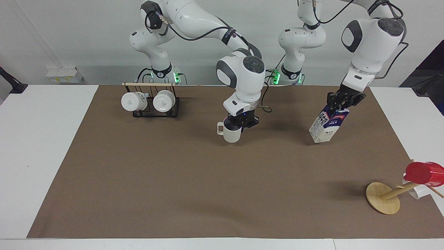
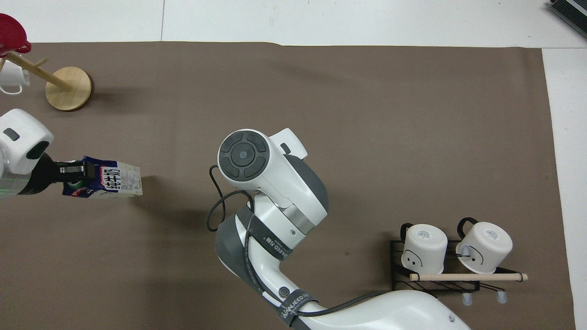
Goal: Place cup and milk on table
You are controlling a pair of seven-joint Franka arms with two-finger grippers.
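Facing view: the right tool point(image 1: 240, 122) pinches the rim of the cup point(image 1: 231, 133), likely rigid, breakable and slick, low over the tabletop point(image 1: 145, 173) mid-paper. The left tool point(image 1: 341, 100) clamps the gable of the tilted milk point(image 1: 327, 124), probably light and crushable.

Overhead view: the right arm hides the cup. Bare paper surrounds the milk point(image 2: 112, 183); the edges are well away.

Cream cup point(image 1: 231, 134); blue-white milk point(image 1: 327, 124), red band; brown paper point(image 1: 208, 180).
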